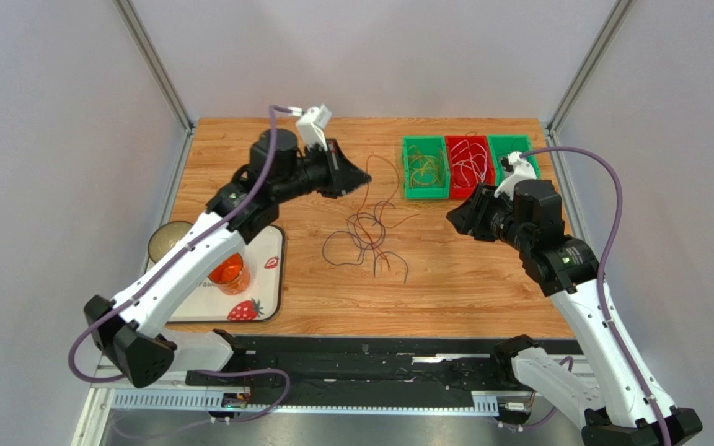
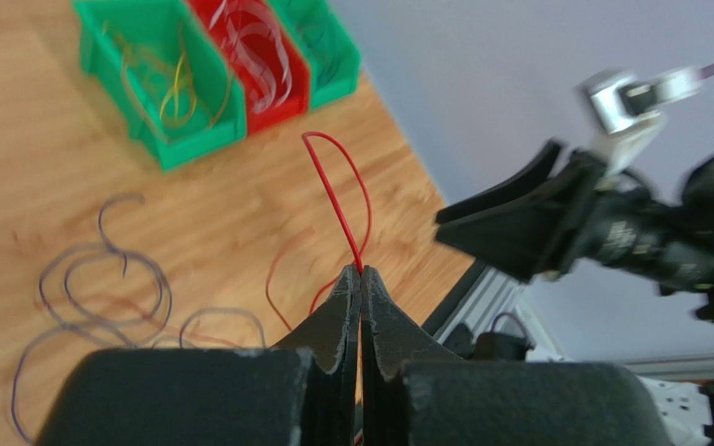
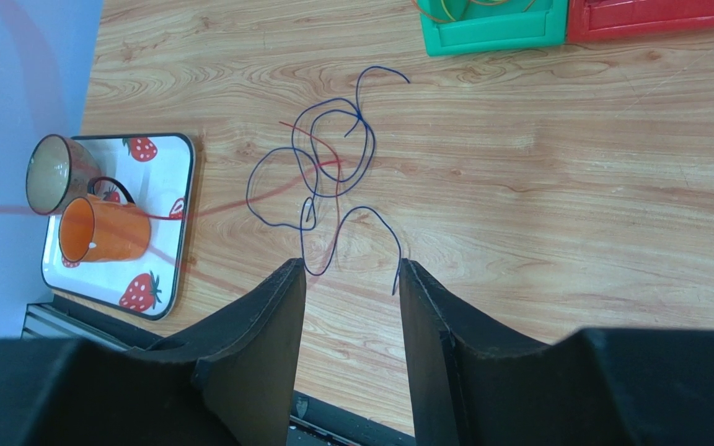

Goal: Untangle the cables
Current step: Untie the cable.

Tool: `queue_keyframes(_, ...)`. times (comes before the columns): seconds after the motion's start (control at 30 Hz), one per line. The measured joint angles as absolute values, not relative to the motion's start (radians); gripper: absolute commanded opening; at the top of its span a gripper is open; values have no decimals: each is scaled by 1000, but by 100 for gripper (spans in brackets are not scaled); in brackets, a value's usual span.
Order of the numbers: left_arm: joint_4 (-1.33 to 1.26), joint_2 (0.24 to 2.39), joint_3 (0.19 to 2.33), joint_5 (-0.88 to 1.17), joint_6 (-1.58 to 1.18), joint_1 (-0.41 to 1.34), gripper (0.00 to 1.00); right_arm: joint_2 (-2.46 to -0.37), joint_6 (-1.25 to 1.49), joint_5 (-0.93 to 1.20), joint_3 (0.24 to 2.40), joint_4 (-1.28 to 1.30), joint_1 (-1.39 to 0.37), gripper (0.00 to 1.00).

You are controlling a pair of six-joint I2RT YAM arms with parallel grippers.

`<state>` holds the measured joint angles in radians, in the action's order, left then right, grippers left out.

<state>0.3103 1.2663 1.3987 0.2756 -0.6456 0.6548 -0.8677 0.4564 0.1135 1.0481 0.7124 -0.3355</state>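
At mid-counter (image 1: 482, 288): cables (image 1: 367, 234) loosely tangled. High above: left jaws clamped on red cable (image 2: 332, 200). Draw slowly up-left, easing off on any snag; right jaws hover clear, apart, empty.

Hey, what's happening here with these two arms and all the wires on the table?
Two robot arms are untangling thin cables on a wooden table. The left fingers are pinched shut on a red cable, holding it up above the table. The right fingers are open and hold nothing, hovering over the wood. A loose tangle of dark cables lies in the middle, and the bins at the back already hold other cables.
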Motion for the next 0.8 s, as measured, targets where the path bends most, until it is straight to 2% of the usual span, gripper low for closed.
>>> queue_keyframes(0.23,311,1429,1250,361,-720,657,0,-868,455,168,1041,701,-336,46)
queue_keyframes(0.5,339,1542,1274,495,-676,675,0,-891,415,308,1028,645,-336,47)
queue_keyframes(0.8,430,1630,1377,766,-538,702,0,-922,308,489,1070,628,-336,52)
